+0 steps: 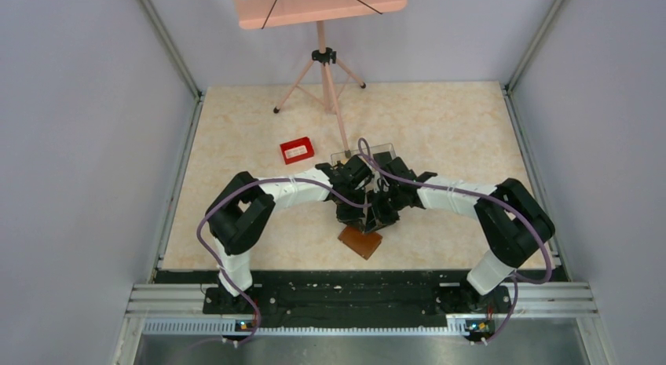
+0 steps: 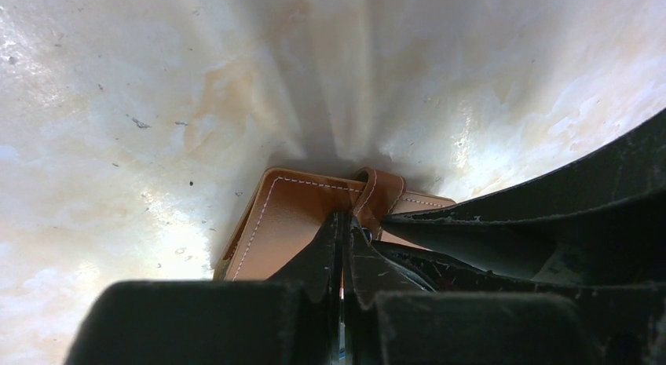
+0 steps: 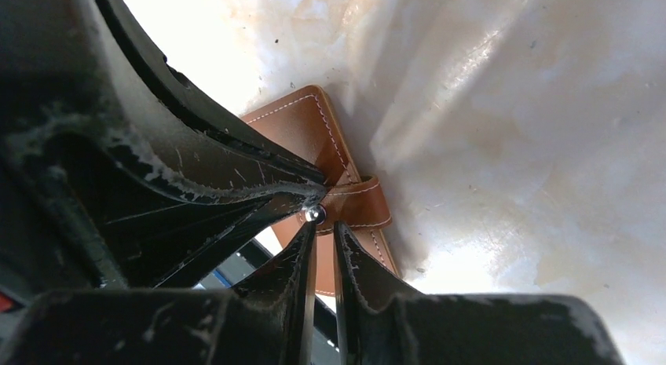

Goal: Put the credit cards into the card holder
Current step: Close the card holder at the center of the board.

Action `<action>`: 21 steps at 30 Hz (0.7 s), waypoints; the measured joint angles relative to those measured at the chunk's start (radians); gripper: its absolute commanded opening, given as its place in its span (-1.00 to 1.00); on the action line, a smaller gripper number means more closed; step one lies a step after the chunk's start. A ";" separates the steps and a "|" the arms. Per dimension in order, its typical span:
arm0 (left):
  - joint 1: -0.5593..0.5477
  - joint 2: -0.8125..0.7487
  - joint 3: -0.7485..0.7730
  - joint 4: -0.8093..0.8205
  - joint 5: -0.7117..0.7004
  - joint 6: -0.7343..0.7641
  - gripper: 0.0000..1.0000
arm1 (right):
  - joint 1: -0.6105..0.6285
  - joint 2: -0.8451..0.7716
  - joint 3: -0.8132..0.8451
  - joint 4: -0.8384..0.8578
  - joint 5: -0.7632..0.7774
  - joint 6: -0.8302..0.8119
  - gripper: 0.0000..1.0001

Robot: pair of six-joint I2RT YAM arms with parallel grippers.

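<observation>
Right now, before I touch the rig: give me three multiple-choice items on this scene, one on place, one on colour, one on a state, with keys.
1. In the top view, where does the red tray lie relative to the card holder?
A) farther back and to the left
B) on top of it
C) nearer the arm bases

2. The card holder's stitching is:
A) black
B) white
C) red

3. The left gripper is:
A) wide open
B) out of view
C) shut

Key:
1 A, the tray sits beyond the holder, leftward.
2 B, pale thread lines the brown edge.
3 C, its fingers meet in the left wrist view.
</observation>
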State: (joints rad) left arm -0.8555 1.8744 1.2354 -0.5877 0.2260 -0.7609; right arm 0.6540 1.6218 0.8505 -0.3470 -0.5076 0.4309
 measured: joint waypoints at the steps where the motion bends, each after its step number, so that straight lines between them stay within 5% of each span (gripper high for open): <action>1: 0.000 0.000 0.000 -0.001 0.000 -0.003 -1.00 | 0.000 0.003 0.000 0.003 -0.003 -0.001 -0.72; 21: 0.006 -0.011 -0.011 -0.025 -0.002 -0.054 -0.98 | 0.052 0.036 0.060 -0.079 0.113 0.002 -0.74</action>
State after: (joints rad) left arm -0.8494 1.8637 1.2247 -0.6128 0.2237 -0.8146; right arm 0.7059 1.6581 0.9108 -0.4255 -0.3946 0.4324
